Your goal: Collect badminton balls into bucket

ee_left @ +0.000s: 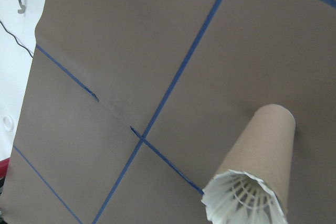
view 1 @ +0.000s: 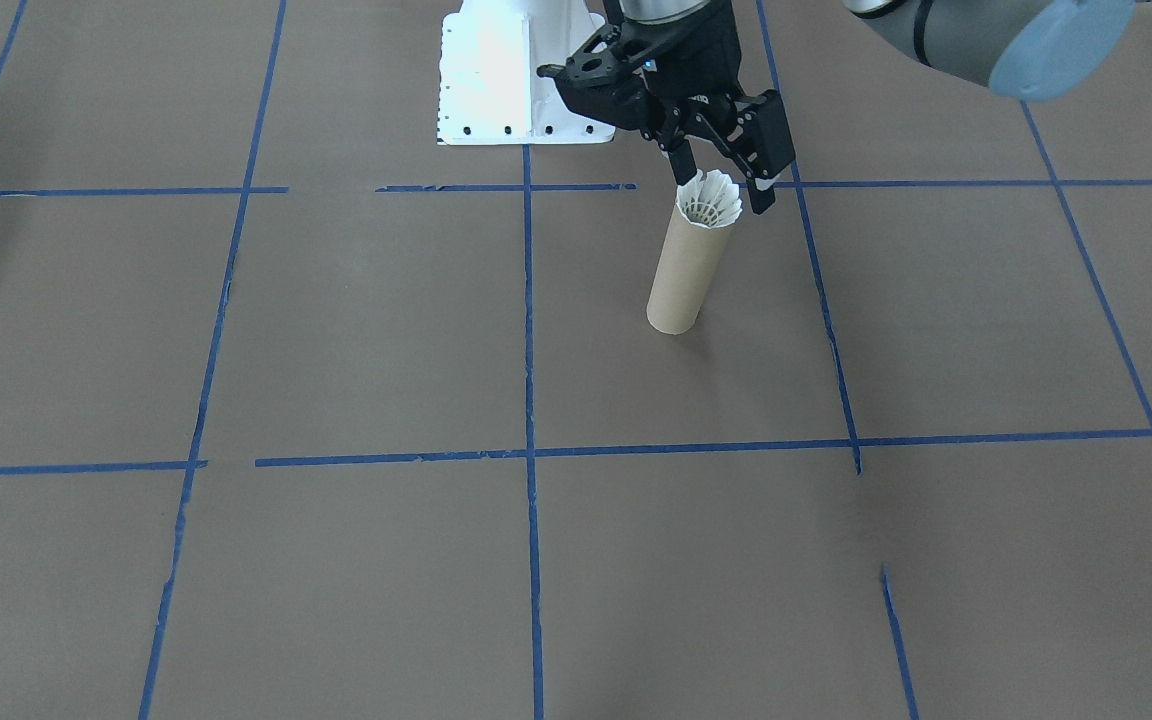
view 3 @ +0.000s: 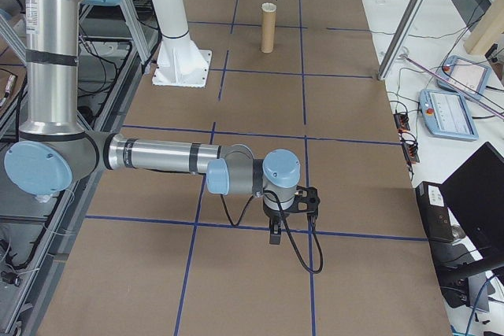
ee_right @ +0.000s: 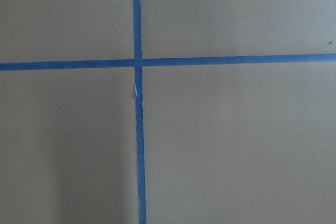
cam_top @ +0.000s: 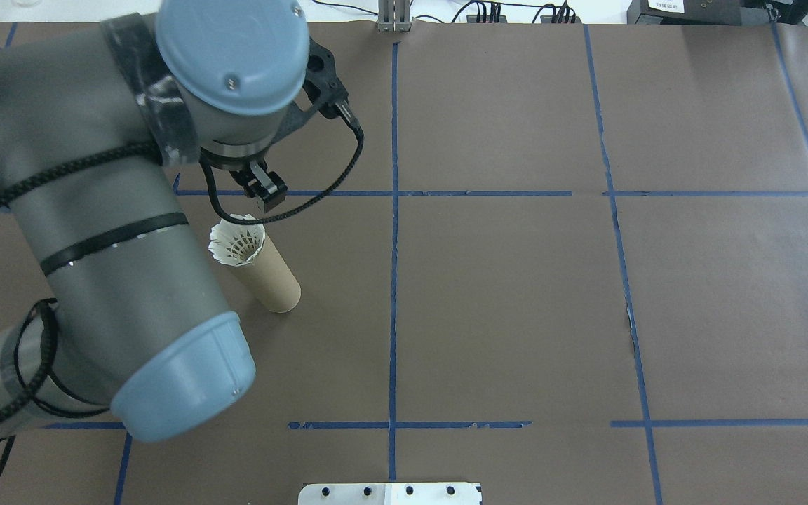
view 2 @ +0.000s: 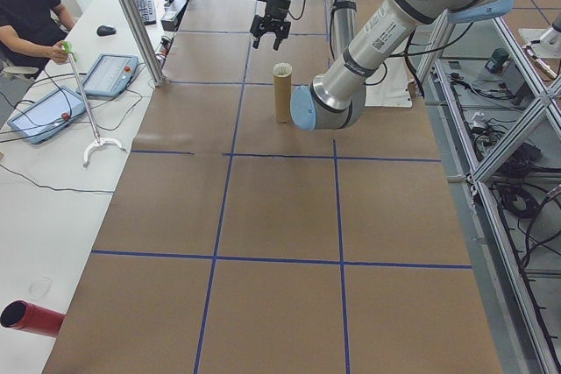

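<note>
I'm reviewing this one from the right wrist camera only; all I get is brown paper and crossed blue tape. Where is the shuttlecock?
Observer: The shuttlecock sits in the top of the upright cardboard tube, its feather skirt flaring above the rim.
Operator: Is a tool holding it?
Observer: No. The left tool hangs just above it, fingers spread on either side of the skirt, not clamped.
Operator: And the right arm?
Observer: The right tool is far from the tube, low over the paper near a tape crossing; whether it is open or shut cannot be told.
</note>
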Controlling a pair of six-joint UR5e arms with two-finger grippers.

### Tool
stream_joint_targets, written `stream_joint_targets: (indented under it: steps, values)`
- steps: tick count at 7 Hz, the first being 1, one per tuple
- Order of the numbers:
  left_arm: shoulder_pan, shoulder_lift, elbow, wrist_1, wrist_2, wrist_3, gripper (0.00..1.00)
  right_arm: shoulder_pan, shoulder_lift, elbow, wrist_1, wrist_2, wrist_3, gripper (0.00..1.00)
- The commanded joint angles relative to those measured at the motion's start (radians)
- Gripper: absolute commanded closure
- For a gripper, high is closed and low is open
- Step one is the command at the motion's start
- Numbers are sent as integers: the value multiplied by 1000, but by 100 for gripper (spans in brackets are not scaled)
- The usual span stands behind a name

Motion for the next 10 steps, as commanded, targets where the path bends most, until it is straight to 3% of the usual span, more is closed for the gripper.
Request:
stream_joint_targets:
  steps: [1, 3, 4, 5, 6, 7, 10]
  values:
    - [-157, 147, 8, -253, -121, -29, 0, 0, 0, 0, 0, 0, 0, 0]
    - [-290, 276, 63, -407, -313, -27, 0, 0, 0, 0, 0, 0, 0, 0]
    - [-340, 304, 100, -416, -425, -29, 0, 0, 0, 0, 0, 0, 0, 0]
    - [-349, 348, 109, -417, -495, -27, 0, 0, 0, 0, 0, 0, 0, 0]
    - [-363, 391, 118, -451, -527, -27, 0, 0, 0, 0, 0, 0, 0, 0]
    - [-412, 407, 195, -539, -531, -30, 0, 0, 0, 0, 0, 0, 0, 0]
    - [-570, 475, 318, -670, -631, -15, 0, 0, 0, 0, 0, 0, 0, 0]
